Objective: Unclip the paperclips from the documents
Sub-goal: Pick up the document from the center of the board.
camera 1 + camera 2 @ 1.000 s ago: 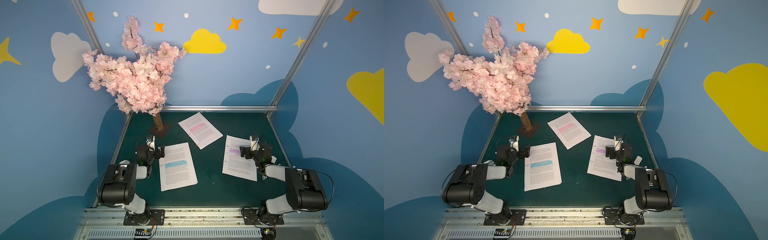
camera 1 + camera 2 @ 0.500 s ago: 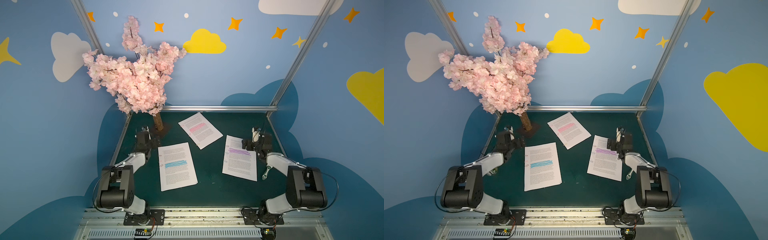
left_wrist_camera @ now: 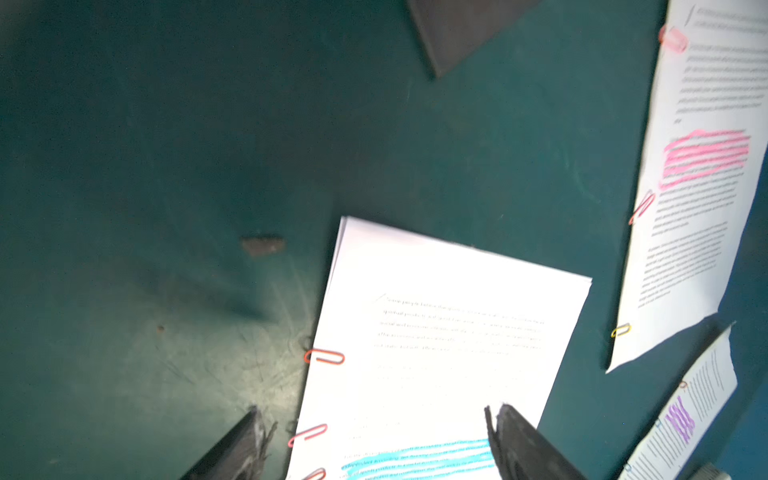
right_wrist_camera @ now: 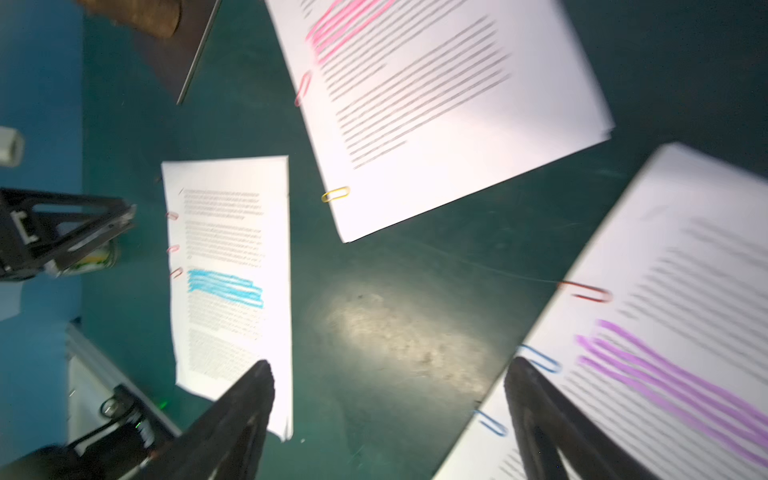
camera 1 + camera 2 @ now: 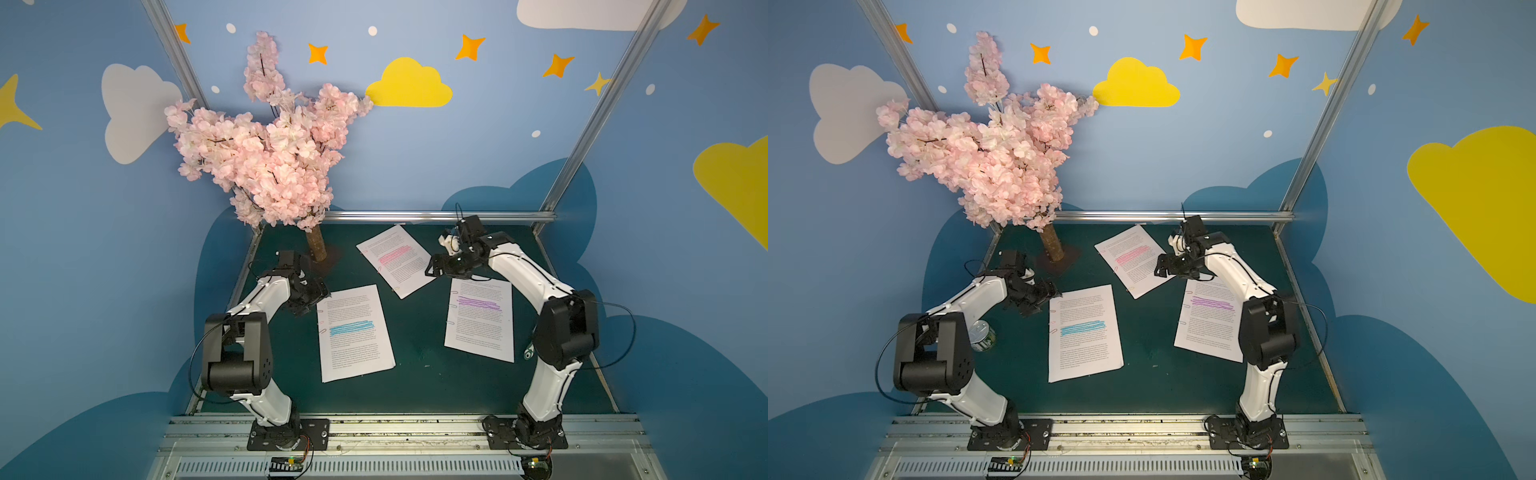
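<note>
Both sets of jaws are wide open, nothing held. The left gripper [image 3: 376, 411] hangs over the blue-marked document [image 3: 436, 311] at its clipped edge. The right gripper [image 4: 390, 363] is above the table [image 4: 395, 291], between the pink-marked document [image 4: 436, 104] and the purple-marked document [image 4: 685, 270]. Paperclips [image 3: 324, 357] sit clipped on all 3.

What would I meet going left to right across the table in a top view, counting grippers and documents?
Left gripper → blue-band document → pink-band document → purple-band document. The right gripper overlaps the pink-band document's edge, so it is left out.
</note>
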Controlling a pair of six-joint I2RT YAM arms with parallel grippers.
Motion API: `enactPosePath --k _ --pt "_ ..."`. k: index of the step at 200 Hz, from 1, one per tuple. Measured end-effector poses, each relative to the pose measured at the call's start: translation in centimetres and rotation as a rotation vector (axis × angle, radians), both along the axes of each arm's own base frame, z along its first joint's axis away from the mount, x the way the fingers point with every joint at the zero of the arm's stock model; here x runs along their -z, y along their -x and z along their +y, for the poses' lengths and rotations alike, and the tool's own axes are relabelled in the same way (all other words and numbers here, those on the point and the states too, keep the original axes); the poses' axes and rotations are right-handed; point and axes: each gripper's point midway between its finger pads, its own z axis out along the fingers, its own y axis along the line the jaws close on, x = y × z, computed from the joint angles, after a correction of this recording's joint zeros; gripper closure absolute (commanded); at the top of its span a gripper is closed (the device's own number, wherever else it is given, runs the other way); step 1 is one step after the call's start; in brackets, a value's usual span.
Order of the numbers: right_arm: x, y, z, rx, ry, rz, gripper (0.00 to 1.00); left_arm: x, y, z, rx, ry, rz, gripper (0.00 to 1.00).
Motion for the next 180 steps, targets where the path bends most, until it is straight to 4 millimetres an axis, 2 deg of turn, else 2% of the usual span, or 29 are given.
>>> enactPosePath --k 25,53,91,152,180 --pt "1.9 2.4 4.2 -0.086 -0.072 0.121 0.23 0.7 0.4 -0.9 -0.018 0.06 0.01 0.11" --pt "3.8 4.2 7.3 -0.152 -0.132 0.219 0.26 1.6 0.9 -1.2 -0.038 0.092 0.015 0.11" --pt "6.7 5.6 9.1 -0.185 -0.144 0.309 0.31 2.6 1.3 -1.4 -0.052 0.104 0.015 0.11" --pt "9.1 7.0 12.5 -0.253 -0.22 0.357 0.36 2.7 1.2 -2.9 -0.063 0.217 -0.01 0.12" --pt "10.3 7.9 13.5 -0.277 -0.234 0.388 0.37 2.5 1.4 -3.8 -0.066 0.283 -0.018 0.15"
